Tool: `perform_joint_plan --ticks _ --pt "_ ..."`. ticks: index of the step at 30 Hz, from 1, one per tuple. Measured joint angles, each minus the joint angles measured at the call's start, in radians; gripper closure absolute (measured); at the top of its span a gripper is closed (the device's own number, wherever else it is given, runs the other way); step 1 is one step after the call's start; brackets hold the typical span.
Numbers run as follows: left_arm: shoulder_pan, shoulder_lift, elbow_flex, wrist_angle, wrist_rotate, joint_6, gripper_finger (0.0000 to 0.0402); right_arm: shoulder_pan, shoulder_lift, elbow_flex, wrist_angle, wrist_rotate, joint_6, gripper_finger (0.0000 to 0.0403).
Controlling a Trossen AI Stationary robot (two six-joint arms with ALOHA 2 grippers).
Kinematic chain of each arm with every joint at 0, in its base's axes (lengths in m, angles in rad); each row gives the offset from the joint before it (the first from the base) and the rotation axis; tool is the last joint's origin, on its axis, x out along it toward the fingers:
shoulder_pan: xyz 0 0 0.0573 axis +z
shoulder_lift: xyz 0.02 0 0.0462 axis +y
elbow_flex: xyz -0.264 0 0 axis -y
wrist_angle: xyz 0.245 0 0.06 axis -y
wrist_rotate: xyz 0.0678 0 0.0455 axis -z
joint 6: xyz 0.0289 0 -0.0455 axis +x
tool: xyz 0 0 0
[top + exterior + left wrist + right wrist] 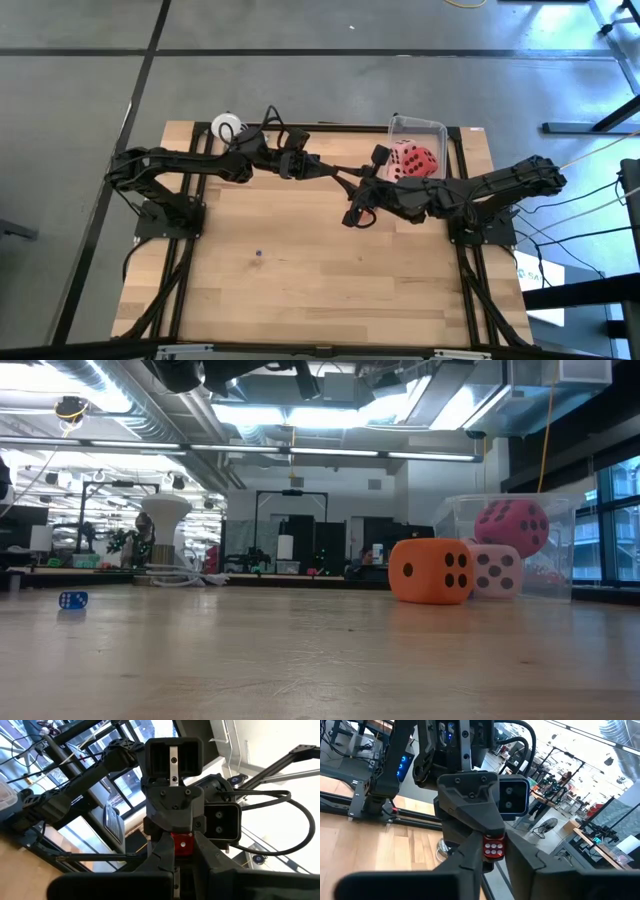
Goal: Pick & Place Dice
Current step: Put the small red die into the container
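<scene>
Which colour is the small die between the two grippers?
The small die is red with white pips, clearest in the right wrist view.

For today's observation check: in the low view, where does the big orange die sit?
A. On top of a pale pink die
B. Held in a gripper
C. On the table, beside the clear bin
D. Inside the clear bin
C: the orange die rests on the wooden table, just outside the clear bin.
</scene>
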Motion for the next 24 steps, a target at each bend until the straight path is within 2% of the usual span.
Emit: perform_joint_plan --ticks 2,9,14,24 --pt "0.0 0.0 0.0 0.0 0.0 0.0 0.0391 0.0 0.0 0.0 -0.001 0.004 0.0 0.0355" --pt "0.0 0.0 0.0 0.0 0.0 0.0 0.0384 0.001 0.0 0.0 0.0 0.004 0.0 0.0355" --pt "0.001 0.0 0.0 -0.001 -0.005 -0.001 0.0349 0.006 0.0 0.0 -0.001 0.007 0.0 0.0355" --pt "0.016 0.0 0.0 0.014 0.012 -0.013 0.0282 0.039 0.001 0.0 0.001 0.1 0.0 0.0355"
